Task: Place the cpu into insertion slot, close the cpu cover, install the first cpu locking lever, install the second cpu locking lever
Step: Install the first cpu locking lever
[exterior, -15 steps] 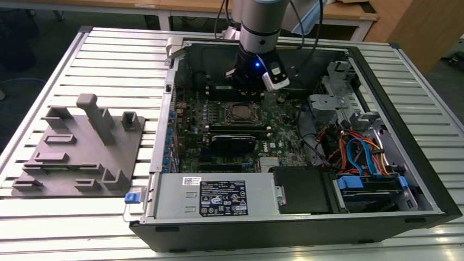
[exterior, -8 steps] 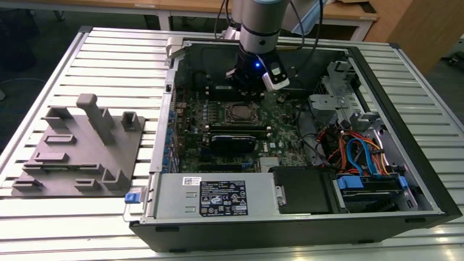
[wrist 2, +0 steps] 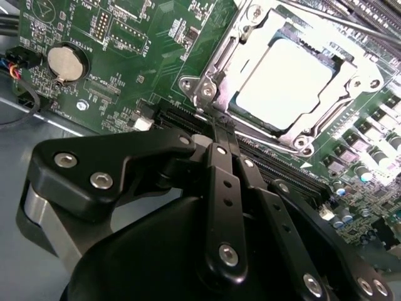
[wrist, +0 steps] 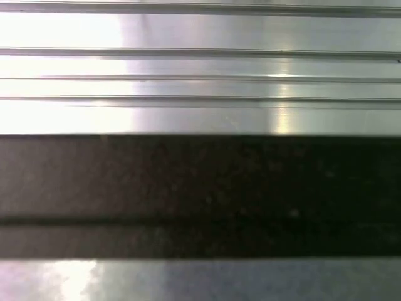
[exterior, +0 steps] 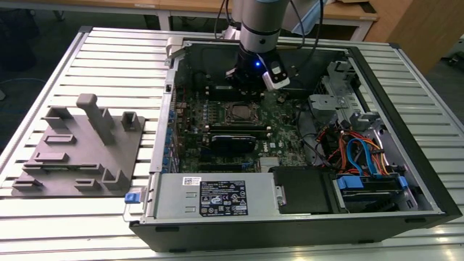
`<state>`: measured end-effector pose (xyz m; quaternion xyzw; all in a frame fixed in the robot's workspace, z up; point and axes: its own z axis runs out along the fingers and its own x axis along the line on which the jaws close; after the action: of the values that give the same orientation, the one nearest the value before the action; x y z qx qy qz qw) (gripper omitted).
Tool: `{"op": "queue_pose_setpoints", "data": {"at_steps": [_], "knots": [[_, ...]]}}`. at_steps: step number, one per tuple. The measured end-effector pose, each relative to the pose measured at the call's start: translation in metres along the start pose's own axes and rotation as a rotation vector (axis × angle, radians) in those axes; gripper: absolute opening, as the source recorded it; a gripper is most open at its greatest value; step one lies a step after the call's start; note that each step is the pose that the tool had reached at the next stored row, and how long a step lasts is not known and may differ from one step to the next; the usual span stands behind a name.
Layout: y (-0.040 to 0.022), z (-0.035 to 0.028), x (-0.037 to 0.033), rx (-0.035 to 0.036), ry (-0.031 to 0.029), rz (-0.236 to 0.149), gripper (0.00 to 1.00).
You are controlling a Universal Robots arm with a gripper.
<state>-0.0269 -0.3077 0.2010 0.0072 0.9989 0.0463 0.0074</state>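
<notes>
In the second wrist view the cpu (wrist 2: 282, 75) lies flat in the insertion slot (wrist 2: 213, 81), its pale metal face showing through the window of the cpu cover (wrist 2: 354, 94). The silvery cover lies down around the chip. My gripper (wrist 2: 217, 128) has its two black fingers pressed together with nothing between them, their tips just off the socket's near corner. In the exterior view the gripper (exterior: 250, 87) hangs inside the open computer case, just behind the insertion slot (exterior: 239, 112). A thin metal lever rod (wrist 2: 351, 15) runs along the socket's far side.
A coin battery (wrist 2: 65, 61) sits on the green board. Long black card slots (wrist 2: 276, 166) run beside the socket. A black card (exterior: 232, 142), power supply (exterior: 217, 198) and coloured cables (exterior: 362, 152) fill the case. A grey fixture block (exterior: 76, 152) stands on the slatted table (exterior: 108, 60).
</notes>
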Motion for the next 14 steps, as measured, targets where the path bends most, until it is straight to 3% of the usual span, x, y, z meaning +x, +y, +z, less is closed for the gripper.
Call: {"op": "queue_pose_setpoints", "data": {"at_steps": [3,14], "knots": [[0.0000,0.0002,0.0000,0.0028,0.0001,0.000,0.10],[-0.0004,0.0038,-0.0001,0.0296,-0.0002,0.000,0.10]]}}
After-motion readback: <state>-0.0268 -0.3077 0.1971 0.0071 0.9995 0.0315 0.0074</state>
